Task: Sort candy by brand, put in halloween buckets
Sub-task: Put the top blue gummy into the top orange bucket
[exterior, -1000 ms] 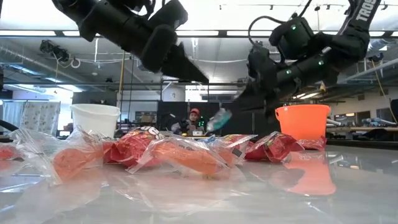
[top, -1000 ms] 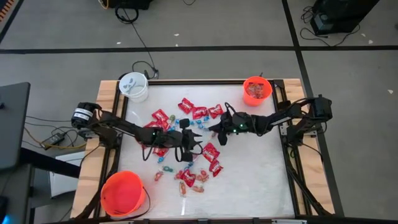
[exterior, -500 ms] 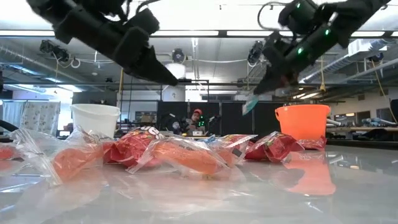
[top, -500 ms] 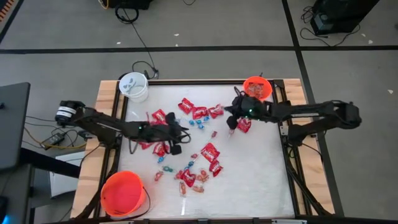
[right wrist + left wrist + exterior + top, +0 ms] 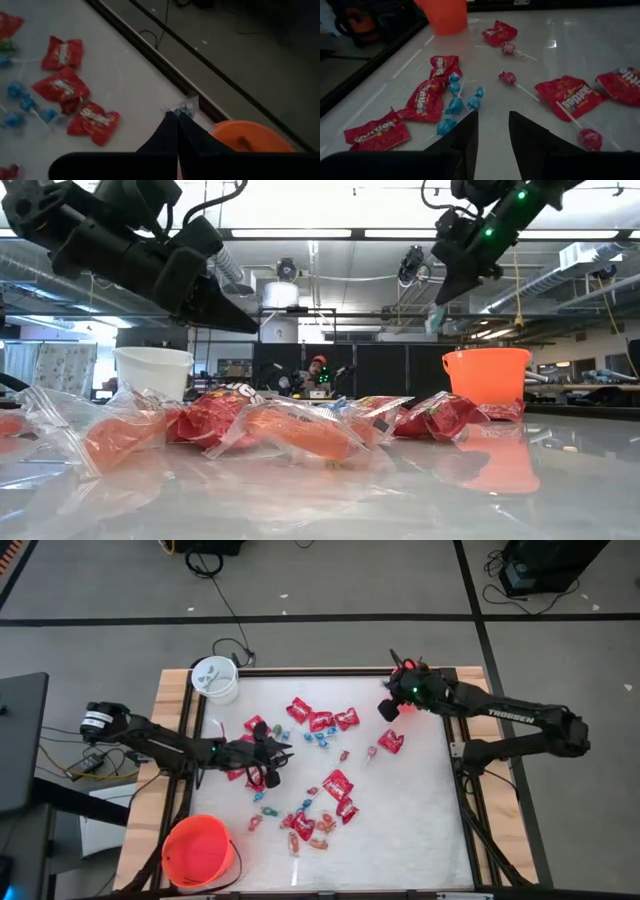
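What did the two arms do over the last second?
The right claw, shut on a small blue-wrapped candy, carried it from the table's middle to above the small orange bucket. The left claw, holding nothing, drew back towards its side. The red packets stayed put.

You can read "Skittles" on the red packets (image 5: 426, 96), and "TROSSEN" in white along the right arm (image 5: 505, 712); nothing else is legible.

The worktop (image 5: 410, 810) is smooth, glossy white with a bare wooden frame (image 5: 175, 690) at its edges. The red packets (image 5: 425, 97) are shiny crinkled film; clear wrappers (image 5: 60, 430) look like thin cellophane. The small orange bucket (image 5: 486, 376) and white bucket (image 5: 153, 370) look like smooth plastic.
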Controlling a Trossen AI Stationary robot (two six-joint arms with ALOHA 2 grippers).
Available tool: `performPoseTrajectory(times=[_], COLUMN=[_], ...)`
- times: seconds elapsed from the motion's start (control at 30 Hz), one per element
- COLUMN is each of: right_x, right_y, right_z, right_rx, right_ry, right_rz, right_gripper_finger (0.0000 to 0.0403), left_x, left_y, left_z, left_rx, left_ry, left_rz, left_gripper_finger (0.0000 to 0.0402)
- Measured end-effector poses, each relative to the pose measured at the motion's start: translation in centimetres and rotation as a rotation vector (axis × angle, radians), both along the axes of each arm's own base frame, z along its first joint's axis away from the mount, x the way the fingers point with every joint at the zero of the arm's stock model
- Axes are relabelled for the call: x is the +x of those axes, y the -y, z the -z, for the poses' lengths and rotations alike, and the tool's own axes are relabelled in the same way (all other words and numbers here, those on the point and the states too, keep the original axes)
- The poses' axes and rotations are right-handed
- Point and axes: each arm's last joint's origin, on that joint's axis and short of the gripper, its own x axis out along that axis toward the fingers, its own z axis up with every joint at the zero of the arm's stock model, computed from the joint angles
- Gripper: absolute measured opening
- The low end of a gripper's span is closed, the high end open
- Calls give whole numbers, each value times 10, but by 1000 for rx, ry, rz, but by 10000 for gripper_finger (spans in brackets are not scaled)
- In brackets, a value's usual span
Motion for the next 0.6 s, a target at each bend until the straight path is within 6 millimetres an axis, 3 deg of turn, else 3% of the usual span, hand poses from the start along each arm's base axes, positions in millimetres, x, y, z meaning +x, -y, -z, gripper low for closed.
performPoseTrajectory(times=[0.23, 0.43, 0.6], right_x=[-3, -4, -10], right_y=[-5, -8, 0], right_z=[-9, -5, -4], right_rx=[-36, 26, -61], right_ry=[-75, -107, -187], right_rz=[-71, -114, 18], right_gripper_finger=[3, 3, 3], left_x=[0, 0, 0], left_y=[0, -1, -2], left_z=[2, 0, -2], left_rx=[0, -16, -12], left_ry=[-11, 20, 36], left_rz=[-14, -48, -78], left_gripper_finger=[115, 115, 115])
